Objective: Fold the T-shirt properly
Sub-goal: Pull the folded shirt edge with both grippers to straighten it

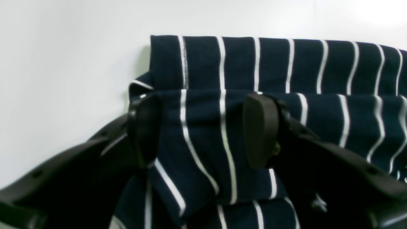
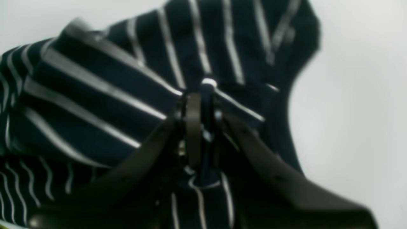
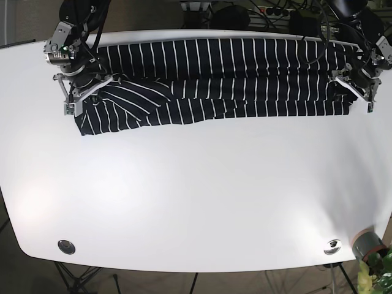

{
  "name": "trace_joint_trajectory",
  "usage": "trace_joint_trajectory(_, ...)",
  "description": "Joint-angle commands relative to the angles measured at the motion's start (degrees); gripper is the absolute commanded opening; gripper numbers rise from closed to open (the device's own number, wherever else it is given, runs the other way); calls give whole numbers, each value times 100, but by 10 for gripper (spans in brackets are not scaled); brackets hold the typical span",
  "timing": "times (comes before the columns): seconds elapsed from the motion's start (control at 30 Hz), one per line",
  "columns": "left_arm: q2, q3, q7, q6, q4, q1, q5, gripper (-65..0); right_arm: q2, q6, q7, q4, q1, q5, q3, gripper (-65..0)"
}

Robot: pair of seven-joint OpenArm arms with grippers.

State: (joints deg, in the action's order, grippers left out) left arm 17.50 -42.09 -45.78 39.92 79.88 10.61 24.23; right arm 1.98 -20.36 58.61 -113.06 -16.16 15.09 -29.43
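White table (image 3: 196, 202) fills the base view; dark floor and stand legs show past its near edge. Nearest the camera, at the table's near right corner, a grey plant pot beside some green leaves (image 3: 376, 277). Two small metal discs are set in the table close to the near edge, one left (image 3: 66, 246), one right (image 3: 332, 245).

T-shirt (image 3: 214, 82), navy with thin white stripes, lies stretched sideways along the table's far edge, folded into a long band, layers overlapping.

Right gripper (image 2: 203, 95) at the shirt's left end in the base view: fingers pressed together, pinching a bunched bit of striped cloth; fabric fans out from the pinch.

Left gripper (image 1: 203, 127) at the shirt's right end: fingers spread apart, striped cloth lying between the two pads, a folded edge just beyond them. Not clamped.

Cables and dark gear sit beyond the table's far edge.
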Motion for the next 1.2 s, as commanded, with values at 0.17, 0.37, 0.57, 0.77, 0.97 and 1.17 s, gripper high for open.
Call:
trace_joint_trajectory(0.17,321,327,72,8,78,-160,69,-272,-18,-17,-125,-92,12,69,-411,-609)
trace_joint_trajectory(0.37,338,371,72,8,78,-178,69,-272,-18,-17,-125,-119,-102,78,-437,-607)
trace_joint_trajectory(0.57,338,371,72,8,113,-204,113,-272,9,-483,-133,-127,-190,78,-437,-606)
trace_joint_trajectory(0.77,347,345,64,8,140,-450,113,-272,18,-878,-142,-127,-155,130,-437,-355)
trace_joint_trajectory(0.97,488,336,64,8,386,-617,113,-272,-53,-940,-142,-110,-129,1176,-762,-60)
trace_joint_trajectory(1.17,461,398,55,8,1089,-582,113,-272,-554,-1256,-107,-101,-129,2073,-253,-52)
